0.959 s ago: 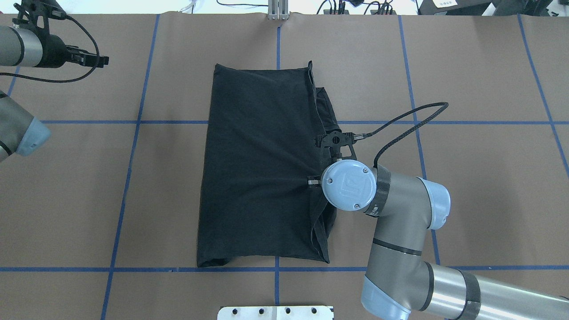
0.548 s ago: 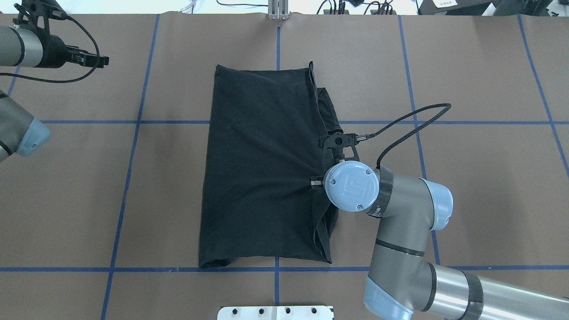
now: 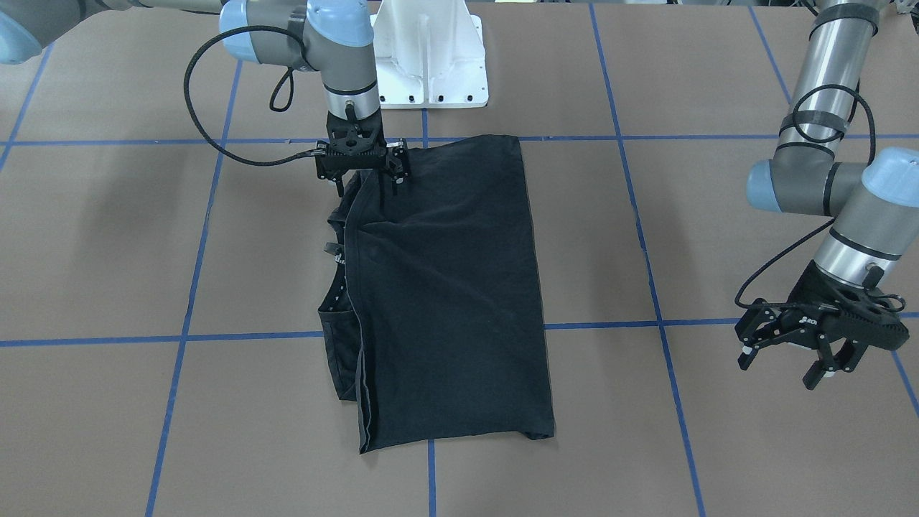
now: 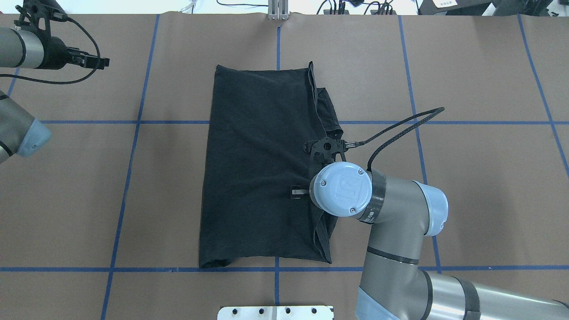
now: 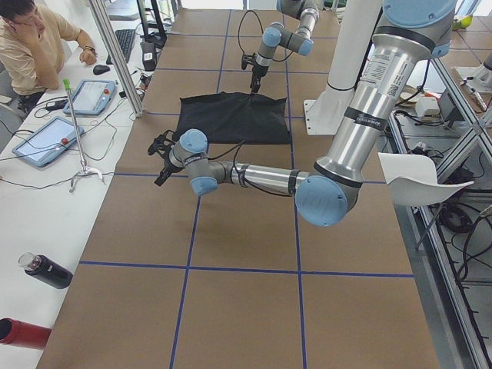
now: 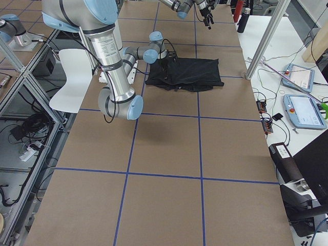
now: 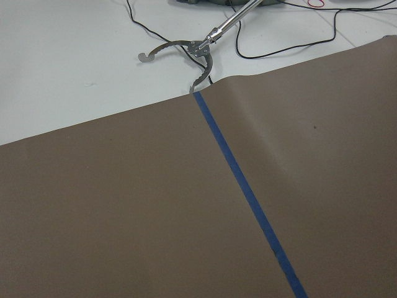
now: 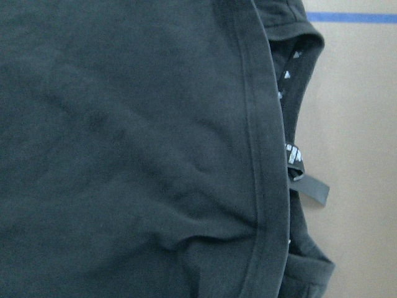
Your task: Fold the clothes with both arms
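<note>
The black T-shirt (image 4: 262,164) lies folded lengthwise into a long rectangle on the brown paper, print hidden. A sleeve and the neck label stick out along its right edge (image 4: 326,111). It also shows in the front view (image 3: 445,287). My right gripper (image 3: 366,190) hovers over the shirt's folded hem, jaws apart and empty. One fingertip (image 4: 294,192) shows beside the wrist cap. The right wrist view shows the hem (image 8: 263,143) and the label (image 8: 294,155). My left gripper (image 3: 786,359) is open and empty, far off at the table's left (image 4: 103,61).
The white pedestal base (image 3: 429,64) stands at the robot's side of the table. Blue tape lines (image 4: 133,122) grid the paper. Beyond the far edge lie cables and a metal stand foot (image 7: 186,53). An operator (image 5: 31,38) sits by tablets.
My right gripper has let go of the shirt's edge, opened and shifted left over the cloth. The pinch wrinkles there still show. The left arm has not moved.
</note>
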Controlling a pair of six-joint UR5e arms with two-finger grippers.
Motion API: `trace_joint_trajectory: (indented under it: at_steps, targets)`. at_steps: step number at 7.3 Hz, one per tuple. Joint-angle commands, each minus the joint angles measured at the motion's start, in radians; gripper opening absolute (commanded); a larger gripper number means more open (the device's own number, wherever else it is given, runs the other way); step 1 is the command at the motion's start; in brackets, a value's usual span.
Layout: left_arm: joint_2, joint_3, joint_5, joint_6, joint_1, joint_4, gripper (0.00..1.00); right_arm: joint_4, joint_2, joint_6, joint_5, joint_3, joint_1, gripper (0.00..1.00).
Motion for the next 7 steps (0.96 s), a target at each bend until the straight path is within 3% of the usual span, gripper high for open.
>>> trace_joint_trajectory:
  at_steps: [1,2,3,5,7]
  targets:
    - [0.000,0.001,0.000,-0.002,0.000,0.000,1.00,-0.056,0.002,0.046,-0.051,0.011,-0.087,0.77]
    - [0.000,0.001,0.002,-0.002,0.000,0.000,1.00,-0.058,-0.008,0.058,-0.057,0.011,-0.113,0.69]
    - [0.000,0.000,0.002,0.000,0.002,0.000,1.00,-0.096,-0.001,0.066,-0.059,0.014,-0.119,0.51]
    - [0.000,0.000,0.000,0.000,0.002,0.000,1.00,-0.116,-0.002,0.066,-0.057,0.022,-0.118,0.00]
    - [0.000,0.000,0.000,-0.002,0.002,-0.002,1.00,-0.116,-0.013,0.054,-0.054,0.030,-0.098,0.00]
